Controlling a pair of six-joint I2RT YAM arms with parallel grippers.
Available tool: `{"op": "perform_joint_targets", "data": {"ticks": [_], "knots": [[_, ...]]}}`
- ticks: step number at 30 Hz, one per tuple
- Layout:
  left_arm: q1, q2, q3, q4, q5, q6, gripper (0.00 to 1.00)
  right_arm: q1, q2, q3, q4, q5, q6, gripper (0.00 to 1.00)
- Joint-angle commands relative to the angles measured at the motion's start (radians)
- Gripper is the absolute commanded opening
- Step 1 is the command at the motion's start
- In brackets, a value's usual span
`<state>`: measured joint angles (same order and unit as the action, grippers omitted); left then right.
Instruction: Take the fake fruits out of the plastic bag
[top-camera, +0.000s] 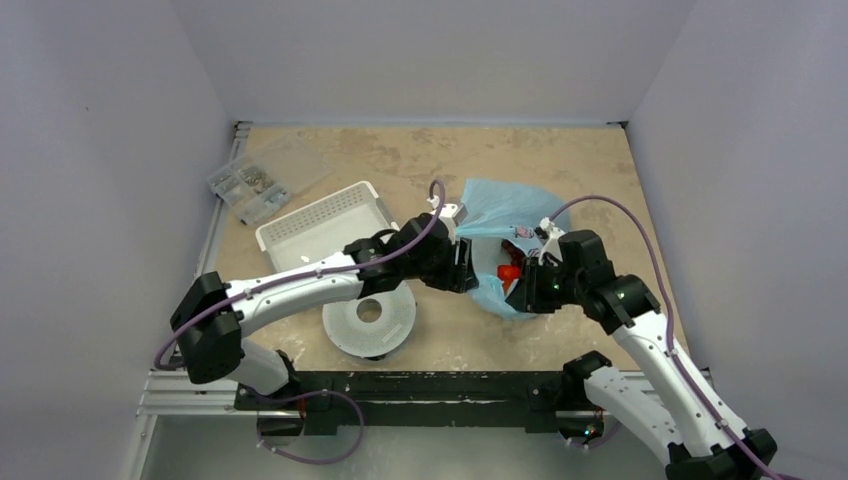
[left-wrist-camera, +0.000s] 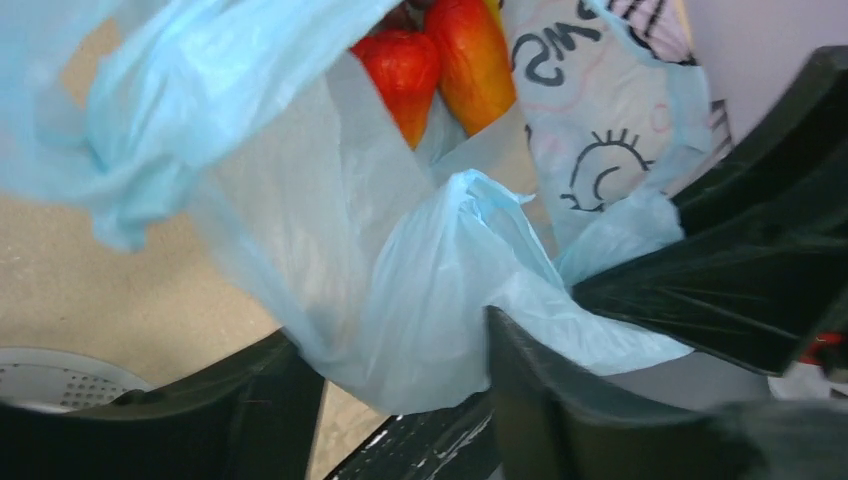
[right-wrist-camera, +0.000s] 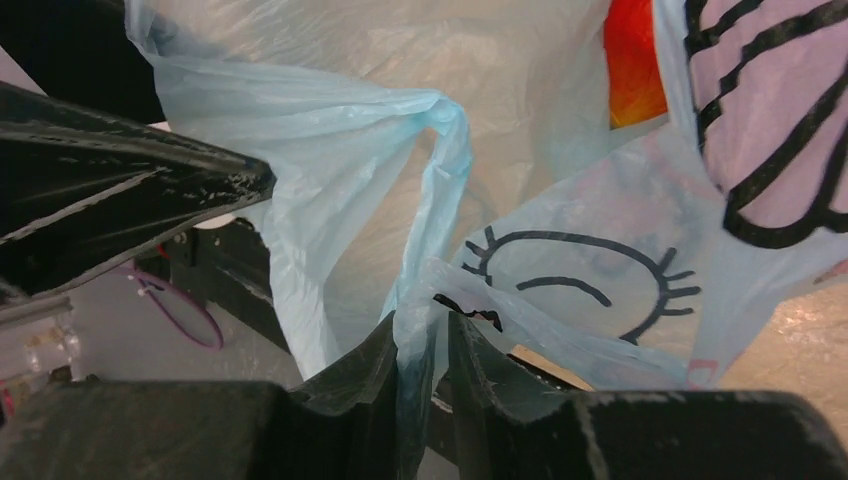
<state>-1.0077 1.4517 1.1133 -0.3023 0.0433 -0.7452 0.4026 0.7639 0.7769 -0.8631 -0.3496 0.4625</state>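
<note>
Tabletop (top-camera: 400, 160) from above, tan and mottled, with your two arms reaching in from the near edge. The plastic bag (top-camera: 505, 205), thin and light blue, lies right of centre, and both grippers meet at its near side.

Your left gripper (top-camera: 465, 265) is at the bag's left edge. In its wrist view the fingers (left-wrist-camera: 540, 400) stand partly apart with a thick wad of blue film filling the gap and touching both, and it is still closing on the bag.

Your right gripper (top-camera: 525, 285) is at the bag's near right edge. In its wrist view the fingers (right-wrist-camera: 480, 375) are almost together, pinching a thin twisted strip of the bag, beside a black line drawing on pale pink print.

The fake fruits (top-camera: 510, 272) are inside the bag, showing as red in the mouth between the grippers. The left wrist view shows a red strawberry-like piece (left-wrist-camera: 405, 70) touching an orange-red mango (left-wrist-camera: 475, 55), both behind the film.

Left of the bag sits a white slotted basket (top-camera: 320, 222). A round white perforated disc (top-camera: 395, 320) lies near the front edge, and a clear box (top-camera: 255, 180) rests at the far left.
</note>
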Motion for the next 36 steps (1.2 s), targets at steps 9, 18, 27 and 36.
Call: {"op": "perform_joint_targets", "data": {"ticks": [9, 18, 27, 36], "knots": [[-0.09, 0.036, -0.178, 0.32, 0.02, -0.126, 0.19, 0.007, -0.047, 0.163, -0.019, 0.346, 0.142, 0.65], [-0.152, 0.067, -0.15, 0.314, -0.033, -0.127, 0.1, 0.007, 0.074, 0.294, 0.022, 0.355, 0.023, 0.88], [-0.154, 0.019, -0.171, 0.253, -0.086, -0.113, 0.09, 0.008, 0.16, 0.212, -0.068, 0.636, 0.081, 0.99], [-0.154, -0.004, -0.18, 0.263, -0.092, -0.112, 0.13, 0.019, 0.16, 0.067, -0.219, 0.628, 0.376, 0.99]]}}
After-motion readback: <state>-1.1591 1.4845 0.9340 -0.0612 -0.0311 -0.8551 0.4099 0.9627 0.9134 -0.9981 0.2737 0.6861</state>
